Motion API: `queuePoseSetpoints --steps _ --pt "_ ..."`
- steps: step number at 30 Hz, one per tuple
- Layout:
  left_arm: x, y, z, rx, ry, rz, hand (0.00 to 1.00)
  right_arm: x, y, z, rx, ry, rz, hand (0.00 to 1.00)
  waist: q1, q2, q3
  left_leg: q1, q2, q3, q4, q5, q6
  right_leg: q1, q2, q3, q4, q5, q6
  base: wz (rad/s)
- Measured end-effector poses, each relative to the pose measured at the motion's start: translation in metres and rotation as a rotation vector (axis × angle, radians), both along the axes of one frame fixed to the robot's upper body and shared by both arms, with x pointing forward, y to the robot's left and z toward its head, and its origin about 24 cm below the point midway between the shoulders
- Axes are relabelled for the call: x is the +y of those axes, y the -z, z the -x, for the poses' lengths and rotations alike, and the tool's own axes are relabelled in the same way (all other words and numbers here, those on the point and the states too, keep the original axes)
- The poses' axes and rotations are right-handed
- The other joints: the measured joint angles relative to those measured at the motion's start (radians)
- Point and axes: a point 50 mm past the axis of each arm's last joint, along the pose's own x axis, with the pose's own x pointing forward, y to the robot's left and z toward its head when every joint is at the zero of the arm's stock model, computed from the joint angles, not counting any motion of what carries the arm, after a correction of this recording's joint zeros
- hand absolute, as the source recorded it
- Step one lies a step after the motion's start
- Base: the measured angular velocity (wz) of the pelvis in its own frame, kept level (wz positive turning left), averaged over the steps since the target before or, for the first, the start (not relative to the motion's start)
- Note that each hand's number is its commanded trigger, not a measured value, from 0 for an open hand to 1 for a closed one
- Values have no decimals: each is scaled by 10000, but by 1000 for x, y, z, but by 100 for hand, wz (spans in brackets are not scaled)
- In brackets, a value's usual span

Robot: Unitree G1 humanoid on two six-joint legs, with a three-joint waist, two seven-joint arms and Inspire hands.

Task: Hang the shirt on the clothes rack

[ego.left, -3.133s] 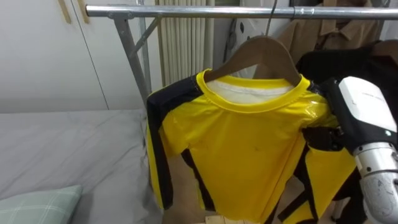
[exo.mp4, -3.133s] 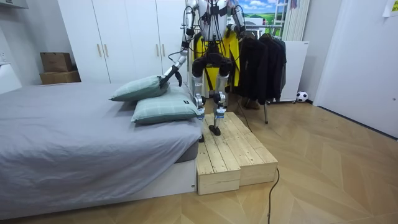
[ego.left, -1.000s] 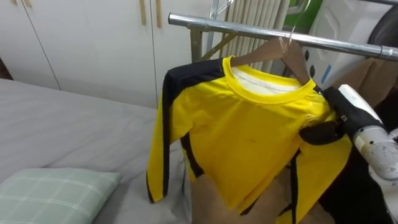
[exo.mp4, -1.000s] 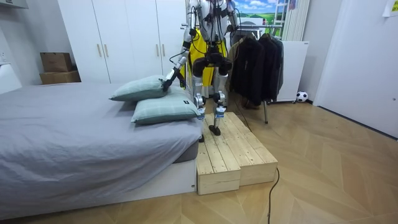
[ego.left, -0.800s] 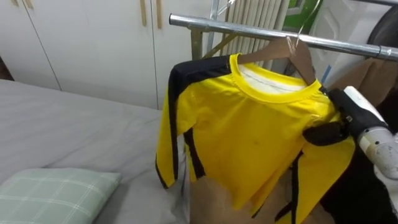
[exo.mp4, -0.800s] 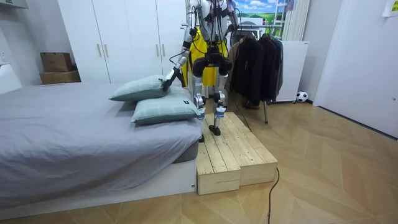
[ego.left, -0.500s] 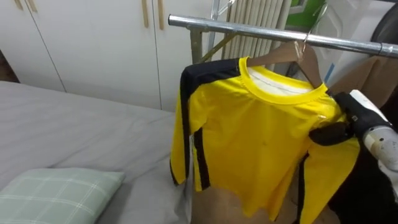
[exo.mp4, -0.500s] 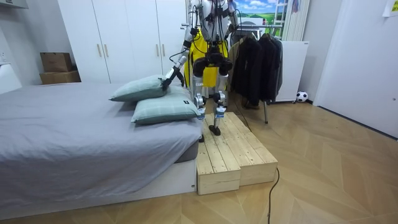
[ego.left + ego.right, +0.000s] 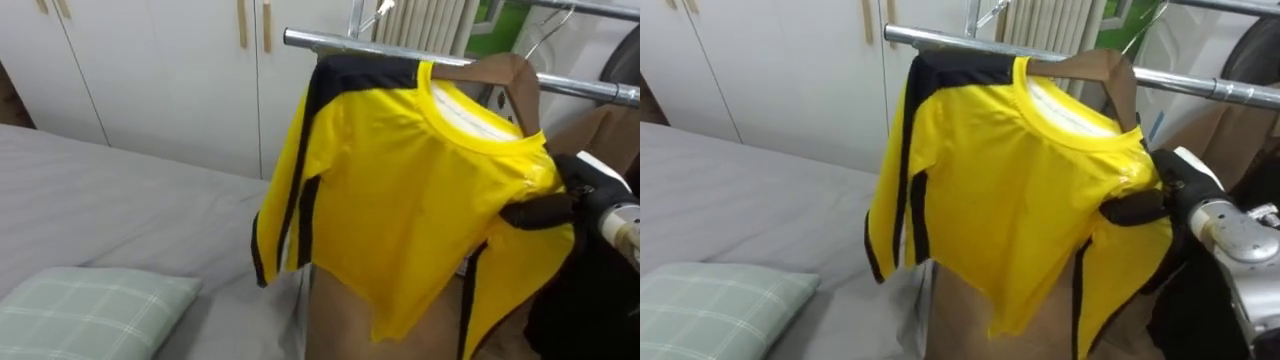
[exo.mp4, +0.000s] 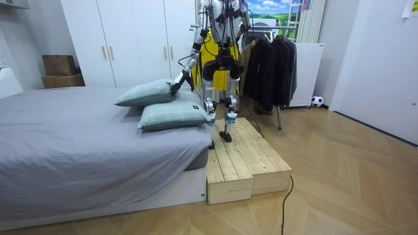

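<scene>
A yellow shirt (image 9: 410, 190) with black stripes sits on a wooden hanger (image 9: 508, 78), tilted so its black left shoulder touches the metal rail (image 9: 325, 41). The hanger's wire hook (image 9: 545, 33) rises by the rail at the upper right. My right hand (image 9: 585, 195) comes in from the right, its dark fingers (image 9: 540, 212) pinching the shirt's other shoulder. In the room view I stand on a wooden platform (image 10: 245, 156) facing the rack, and my left hand (image 10: 176, 83) hangs low beside the pillows.
A grey bed (image 9: 100, 215) with a pale checked pillow (image 9: 90, 310) lies to my left. White wardrobe doors (image 9: 150, 70) stand behind it. Dark coats (image 10: 271, 65) hang further right on the rack. A brown garment (image 9: 600, 125) hangs behind my right hand.
The shirt on its hanger has swung right and tilted, its left shoulder rising to the rail. My right hand keeps its hold. The left arm has stayed low.
</scene>
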Motion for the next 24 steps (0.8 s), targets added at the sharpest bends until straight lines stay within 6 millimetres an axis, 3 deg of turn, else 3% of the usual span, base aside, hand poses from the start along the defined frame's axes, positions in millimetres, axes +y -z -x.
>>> queuePoseSetpoints --steps 13,24 --pt "7 -3 -1 -90 169 280 0 -10 14 6 702 212 -531 100 93 11 5 232 4 -126 -72 -3 -2 312 -34 -205 -123 22 0 4" --pt "6 -4 -3 -256 322 472 0 -18 28 14 1446 506 -308 100 119 157 3 251 -14 -333 -59 -4 -7 410 -127 -517 -167 13 -27 6"
